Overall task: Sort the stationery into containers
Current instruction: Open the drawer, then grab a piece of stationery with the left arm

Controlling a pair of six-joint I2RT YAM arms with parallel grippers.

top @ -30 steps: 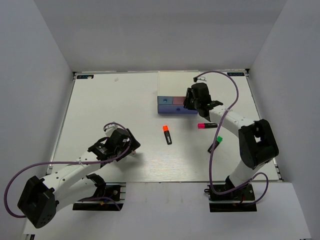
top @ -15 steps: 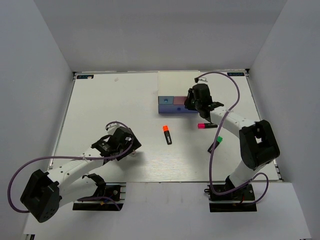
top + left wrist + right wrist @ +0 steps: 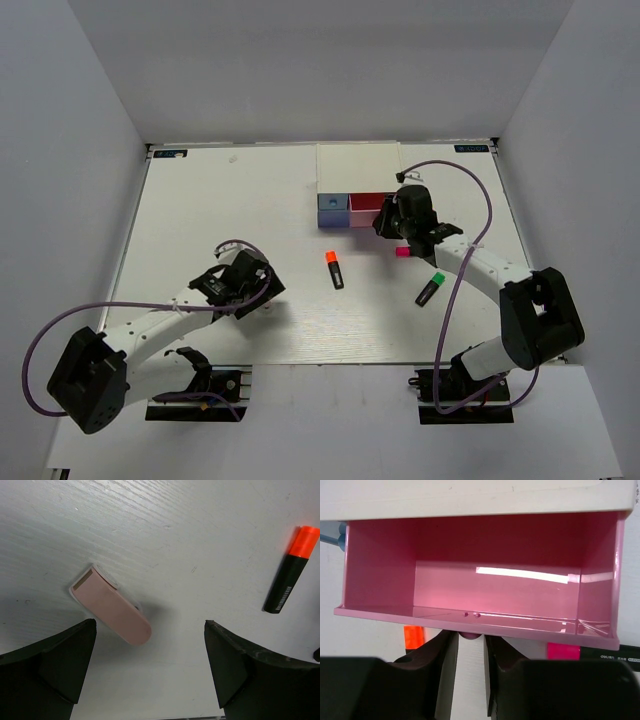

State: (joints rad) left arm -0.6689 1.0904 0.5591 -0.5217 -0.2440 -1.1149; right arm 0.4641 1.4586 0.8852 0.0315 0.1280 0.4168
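My right gripper (image 3: 470, 639) is shut on the small knob (image 3: 470, 635) of the pink drawer (image 3: 495, 587), which stands pulled out of the white box (image 3: 357, 170) and is empty inside. From above, the right gripper (image 3: 390, 224) sits at the pink drawer (image 3: 367, 206)'s front. A small pink stapler lies on the table just ahead of my left gripper (image 3: 150, 625), which is open and holds nothing. The orange highlighter (image 3: 334, 269), pink highlighter (image 3: 403, 252) and green highlighter (image 3: 430, 288) lie loose on the table.
The blue drawer (image 3: 330, 212) beside the pink one is pushed in. The box stands at the table's far edge, with grey walls on three sides. The orange highlighter (image 3: 291, 570) lies to the right of the left gripper.
The right gripper closed on the knob and drew the pink drawer out toward the near side. The left arm shifted slightly, still open.
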